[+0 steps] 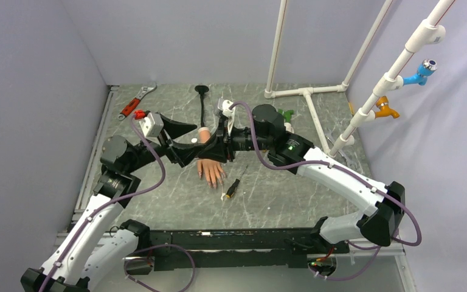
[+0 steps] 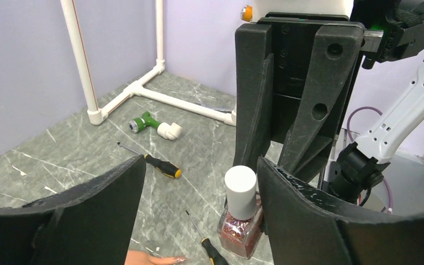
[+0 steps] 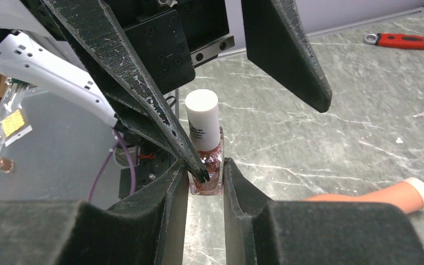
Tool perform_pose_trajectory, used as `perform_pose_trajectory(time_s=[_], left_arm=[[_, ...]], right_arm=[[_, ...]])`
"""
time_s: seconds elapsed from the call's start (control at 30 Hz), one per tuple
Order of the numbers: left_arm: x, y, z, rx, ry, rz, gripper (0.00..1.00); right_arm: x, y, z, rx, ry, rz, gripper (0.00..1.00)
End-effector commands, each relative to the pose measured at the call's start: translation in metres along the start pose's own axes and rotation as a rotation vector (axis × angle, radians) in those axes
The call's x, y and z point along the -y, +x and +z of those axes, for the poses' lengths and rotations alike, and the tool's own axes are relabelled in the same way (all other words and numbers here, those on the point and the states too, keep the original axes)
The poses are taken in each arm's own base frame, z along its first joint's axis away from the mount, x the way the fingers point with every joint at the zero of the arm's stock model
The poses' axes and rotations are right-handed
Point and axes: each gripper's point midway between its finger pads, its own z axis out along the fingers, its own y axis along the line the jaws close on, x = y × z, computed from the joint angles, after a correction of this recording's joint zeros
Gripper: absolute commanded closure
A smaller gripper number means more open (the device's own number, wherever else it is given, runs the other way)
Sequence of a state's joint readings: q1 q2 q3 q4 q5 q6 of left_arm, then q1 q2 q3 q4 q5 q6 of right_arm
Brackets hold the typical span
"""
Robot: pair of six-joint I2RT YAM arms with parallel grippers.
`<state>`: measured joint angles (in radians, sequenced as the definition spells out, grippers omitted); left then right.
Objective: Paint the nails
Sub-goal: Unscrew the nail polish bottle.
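Above the mannequin hand (image 1: 211, 170), right pincer (image 3: 205, 165) tight on the polish bottle (image 2: 240, 221), left pincer (image 2: 201, 163) spread.

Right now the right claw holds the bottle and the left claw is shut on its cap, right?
No. The left claw is open, fingers apart either side of the cap; the left wrist view shows it. The right claw does hold the bottle.

- mannequin hand (image 1: 211, 171): wrist hidden under arms (image 1: 243, 140), top view
- nails (image 1: 214, 182): too small to judge
- left wrist view: hand cut off at 6 o'clock edge
- polish bottle (image 3: 212, 160): base partly covered by fingers (image 3: 168, 204)
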<state>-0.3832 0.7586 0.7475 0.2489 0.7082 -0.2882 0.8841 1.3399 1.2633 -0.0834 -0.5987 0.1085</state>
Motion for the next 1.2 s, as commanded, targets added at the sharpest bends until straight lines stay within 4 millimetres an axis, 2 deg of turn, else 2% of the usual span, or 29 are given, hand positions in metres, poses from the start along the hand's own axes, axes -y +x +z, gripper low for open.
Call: perform_pose_trajectory(time_s=[0.0,0.13,0.33,0.47,0.53,0.63,0.7,0.9,1.07,1.1,1.17], left_arm=[[0.034,-0.015,-0.006,0.014,0.137,0.047,0.19],[0.042,-0.021,-0.010,0.028,0.174,0.064,0.14],[0.062,-0.019,-0.017,0.001,0.317,0.091,0.07],[0.068,-0.018,-0.021,-0.021,0.348,0.119,0.03],[0.064,-0.019,-0.022,-0.025,0.316,0.131,0.02],[0.041,-0.022,-0.021,-0.023,0.157,0.138,0.03],[0.032,-0.025,-0.023,-0.010,0.093,0.152,0.03],[0.033,-0.023,-0.021,0.008,0.110,0.132,0.03],[0.034,-0.022,-0.023,-0.002,0.115,0.155,0.03],[0.034,-0.022,-0.024,-0.003,0.110,0.162,0.04],[0.027,-0.024,-0.026,-0.006,0.057,0.159,0.17]], right_arm=[[0.002,-0.052,-0.007,0.145,0.047,-0.089,1.00],[0.005,-0.055,-0.008,0.150,0.071,-0.096,1.00],[0.009,-0.052,-0.010,0.124,0.098,-0.089,1.00],[0.010,-0.052,-0.012,0.122,0.109,-0.096,1.00],[0.010,-0.051,-0.014,0.122,0.115,-0.099,1.00],[0.011,-0.050,-0.016,0.124,0.129,-0.102,1.00],[0.012,-0.050,-0.018,0.128,0.138,-0.103,1.00],[0.023,-0.045,-0.014,0.118,0.181,-0.095,1.00],[0.025,-0.042,-0.012,0.108,0.178,-0.097,1.00],[0.025,-0.041,-0.012,0.103,0.178,-0.099,1.00],[0.023,-0.040,-0.013,0.098,0.168,-0.109,1.00]])
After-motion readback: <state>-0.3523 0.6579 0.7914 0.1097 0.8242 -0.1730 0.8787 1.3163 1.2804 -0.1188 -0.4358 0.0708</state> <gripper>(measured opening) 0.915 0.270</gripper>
